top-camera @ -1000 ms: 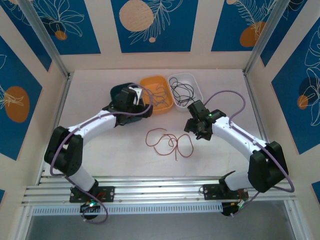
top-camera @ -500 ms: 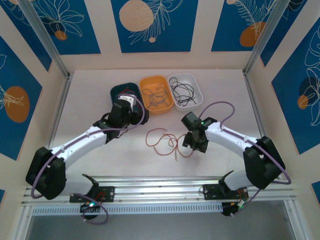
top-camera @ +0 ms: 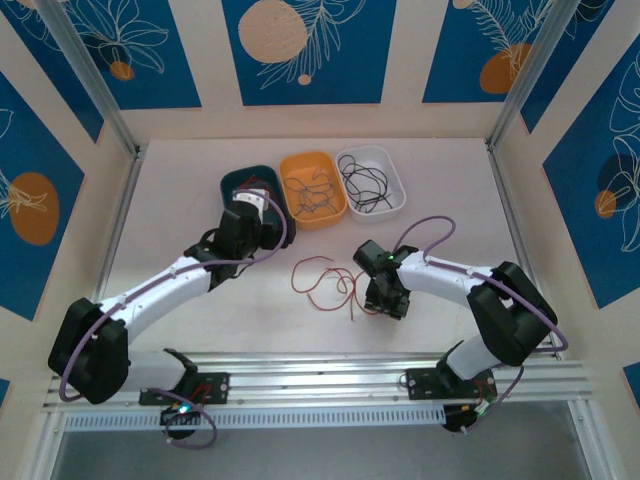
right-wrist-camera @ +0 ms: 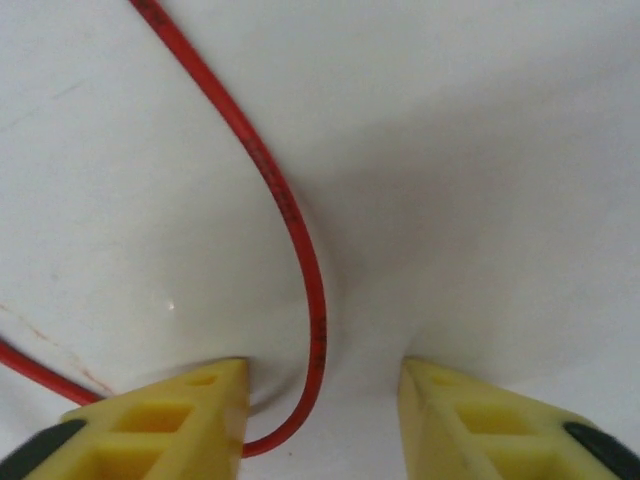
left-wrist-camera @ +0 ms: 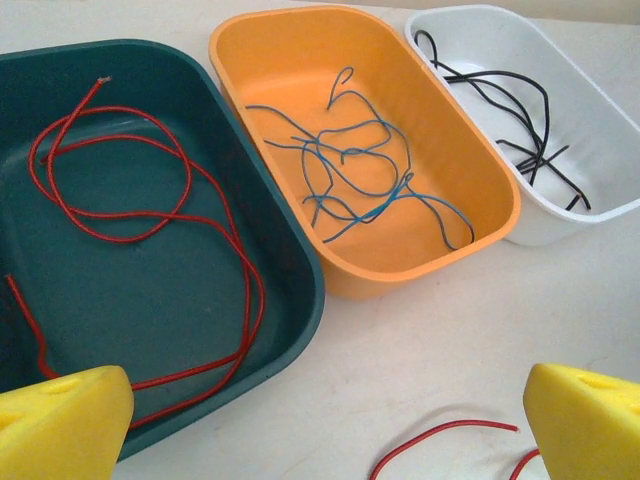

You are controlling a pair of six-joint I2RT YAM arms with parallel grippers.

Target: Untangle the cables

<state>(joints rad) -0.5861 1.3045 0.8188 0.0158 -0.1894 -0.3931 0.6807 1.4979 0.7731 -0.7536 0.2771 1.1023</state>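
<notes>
Nearest, the right hand [right-wrist-camera: 325, 375] is down on the table [top-camera: 180, 180] with its fingers half spread astride a red strand [right-wrist-camera: 300, 250] of the cables [top-camera: 335, 280], not yet pinching. It should centre the strand, which hugs one finger, then nip and lift slowly so the loops slide free. The tangle lies mid-table, long axis left to right, a tail seemingly pointing near. Farther off, the left hand [left-wrist-camera: 325, 415] hovers spread wide before the teal tray [left-wrist-camera: 300, 250], orange tray [left-wrist-camera: 500, 200] and white tray [left-wrist-camera: 600, 130].

Left arm [top-camera: 170, 275]: white shells, black joints
Right arm [top-camera: 445, 275]: same white and black
Cord [top-camera: 435, 219]: thick, purple, looped along each arm
Fingers [right-wrist-camera: 160, 420]: yellow, blocky, rectangular recesses
Bases [top-camera: 190, 385]: black
</notes>
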